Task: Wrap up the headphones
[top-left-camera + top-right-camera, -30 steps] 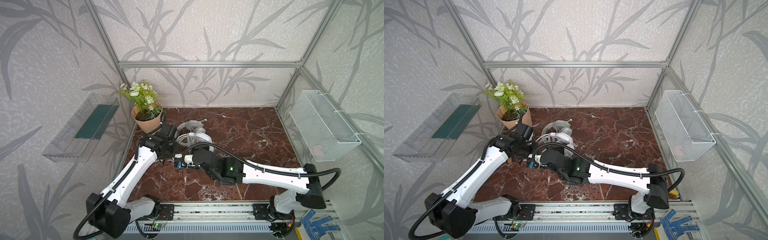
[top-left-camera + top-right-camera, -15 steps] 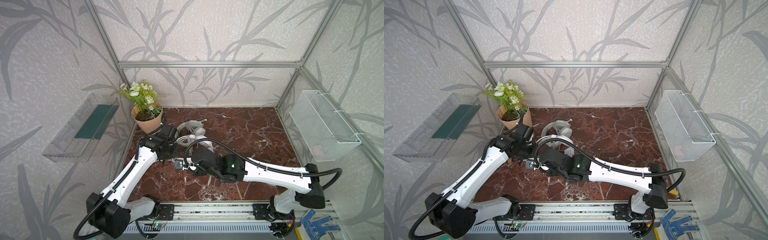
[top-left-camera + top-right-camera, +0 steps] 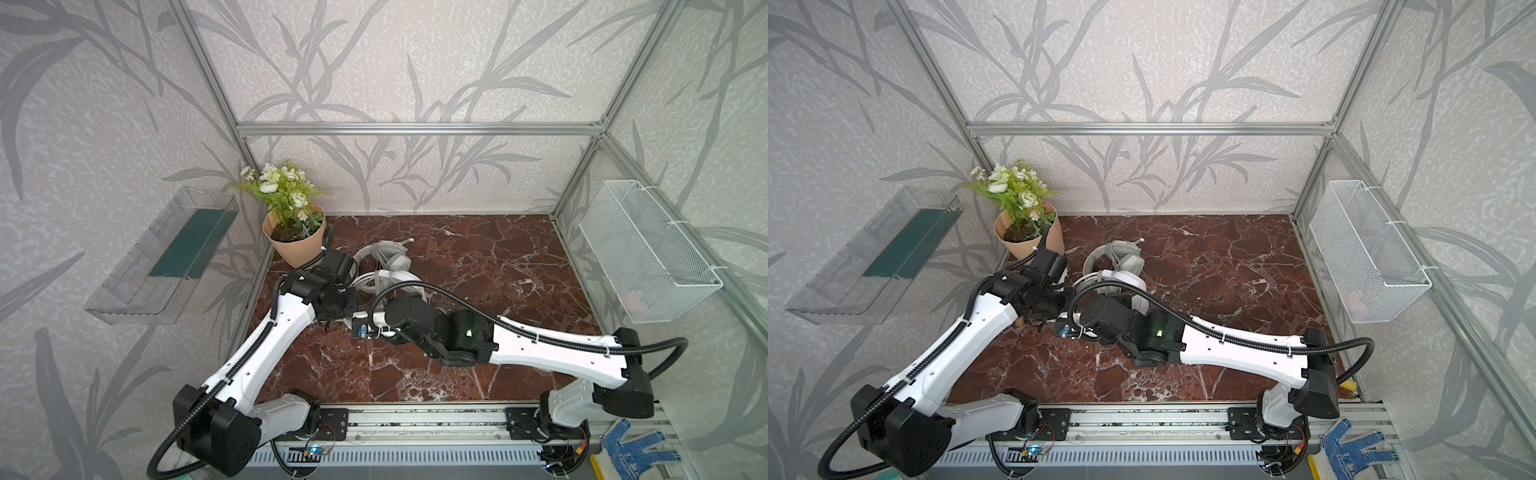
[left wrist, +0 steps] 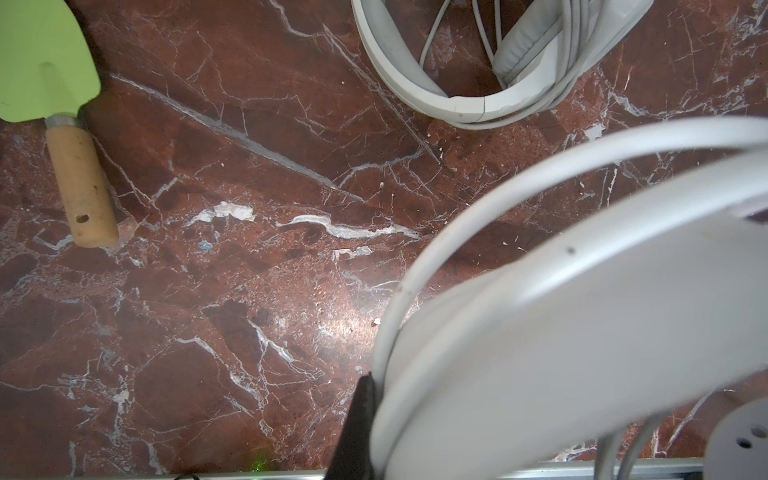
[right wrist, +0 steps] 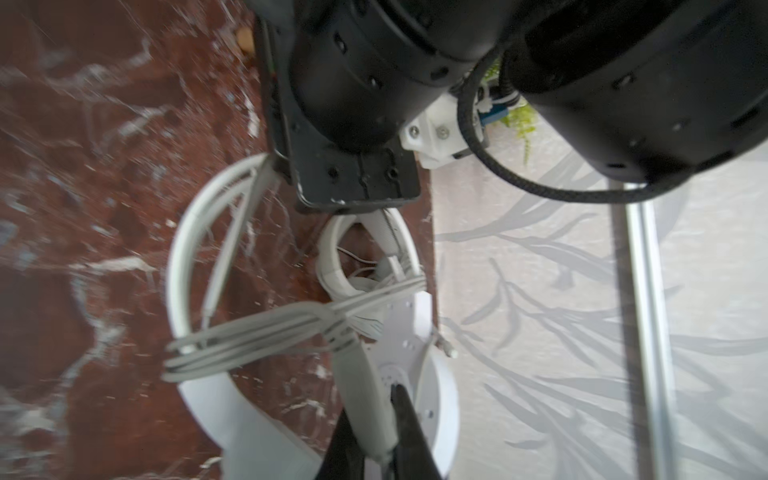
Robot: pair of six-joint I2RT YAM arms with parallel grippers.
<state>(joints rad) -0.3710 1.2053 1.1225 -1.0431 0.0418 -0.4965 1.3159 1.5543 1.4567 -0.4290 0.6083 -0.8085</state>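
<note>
Barely anything has shifted in the last second: my right arm [image 3: 540, 349] has rolled its wrist a touch, and both arms still meet at the left middle of the red marble tabletop [image 3: 478, 257]. There the glossy white headset [image 4: 582, 332] sits just in front of the greyish-white headset [image 3: 390, 255], which lies near the flower pot [image 3: 293, 245]. My left gripper [image 3: 328, 322] is clamped on the glossy headset's band, a strand of cable running beside the one black finger the wrist view shows. Several turns of cable [image 5: 257, 336] cross that headset. My right gripper [image 5: 372, 415] is pinched tight on a thick grey stretch of the cable. A green trowel [image 4: 41, 62] lies well apart on the marble.
</note>
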